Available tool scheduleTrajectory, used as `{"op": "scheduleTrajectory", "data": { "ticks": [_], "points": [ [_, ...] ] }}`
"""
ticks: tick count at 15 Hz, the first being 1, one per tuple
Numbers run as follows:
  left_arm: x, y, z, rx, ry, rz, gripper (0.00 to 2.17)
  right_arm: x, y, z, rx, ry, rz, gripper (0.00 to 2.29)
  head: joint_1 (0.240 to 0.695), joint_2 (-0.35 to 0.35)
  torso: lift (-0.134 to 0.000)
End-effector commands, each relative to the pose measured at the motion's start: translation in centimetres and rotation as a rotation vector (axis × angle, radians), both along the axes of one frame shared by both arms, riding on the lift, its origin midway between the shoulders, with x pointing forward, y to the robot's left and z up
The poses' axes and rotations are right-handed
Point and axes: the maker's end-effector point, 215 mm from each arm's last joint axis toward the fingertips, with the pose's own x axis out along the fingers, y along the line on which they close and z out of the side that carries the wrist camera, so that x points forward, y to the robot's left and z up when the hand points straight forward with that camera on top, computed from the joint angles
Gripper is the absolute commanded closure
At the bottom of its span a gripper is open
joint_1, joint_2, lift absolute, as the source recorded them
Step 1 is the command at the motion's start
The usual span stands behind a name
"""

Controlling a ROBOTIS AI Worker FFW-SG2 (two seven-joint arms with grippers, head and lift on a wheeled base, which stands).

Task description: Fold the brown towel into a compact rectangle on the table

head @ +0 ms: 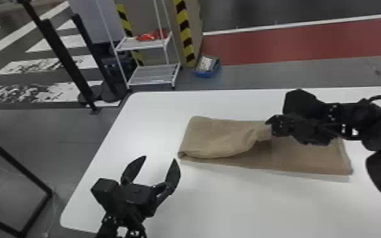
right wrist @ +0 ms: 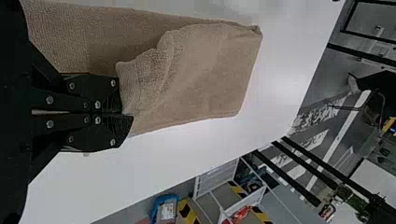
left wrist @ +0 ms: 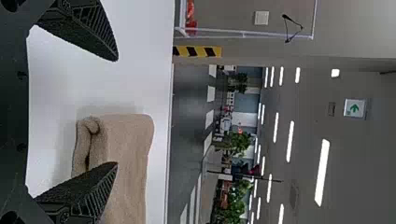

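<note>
1. The right gripper [right wrist: 127, 115], at the right of the head view, has its two fingers closed on the loose end of the towel's top flap [head: 215, 136]. Pinching that end lets the arm carry the layer while the rest lies flat.
2. The flap doubles back from the fold at the towel's left end and reaches about mid-length. It bunches and wrinkles beside the fingertips, probably because the grip gathers only one part of the edge.
3. The left gripper [head: 160, 159], lower left of centre in the head view, is open and empty, near the folded end. That spot looks chosen to keep clear of the flap while staying handy for steadying the fold.
4. The brown towel [head: 310, 161] lies as a long strip from the centre to the right of the head view, its lower layer spread on the white table [head: 246, 196]. The bare surface around it leaves room to square the edges.
5. This seems to be a crosswise fold, partly made. Next the flap wants laying down level and letting go gently; released bunched, it could set a crooked edge.
</note>
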Motion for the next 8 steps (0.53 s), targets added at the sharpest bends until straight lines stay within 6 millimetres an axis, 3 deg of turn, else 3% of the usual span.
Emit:
{"op": "scheduleTrajectory", "data": {
  "ticks": [1, 2, 5, 6, 8],
  "points": [
    [0.0, -0.2, -0.1, -0.004, 0.003, -0.001, 0.09, 0.0, -1.4, -0.7, -0.005, 0.004, -0.024, 1.41, 0.695, 0.271, -0.123],
    [0.0, -0.2, -0.1, -0.004, 0.003, -0.001, 0.09, 0.2, -2.4, -0.7, -0.004, 0.005, -0.04, 1.41, 0.695, 0.266, -0.123],
    [0.0, -0.1, -0.2, -0.004, 0.005, 0.001, 0.09, 0.2, -6.3, 2.3, 0.039, -0.023, -0.102, 1.41, 0.695, 0.239, -0.123],
    [0.0, 0.0, -0.4, -0.005, 0.008, 0.001, 0.09, -0.4, -6.8, 2.2, 0.042, -0.022, -0.111, 1.41, 0.695, 0.229, -0.123],
    [0.3, -0.6, -0.3, -0.01, 0.005, -0.006, 0.09, -1.5, -6.8, 0.1, 0.005, -0.002, -0.1, 1.41, 0.695, 0.21, -0.123]
  ]
}}
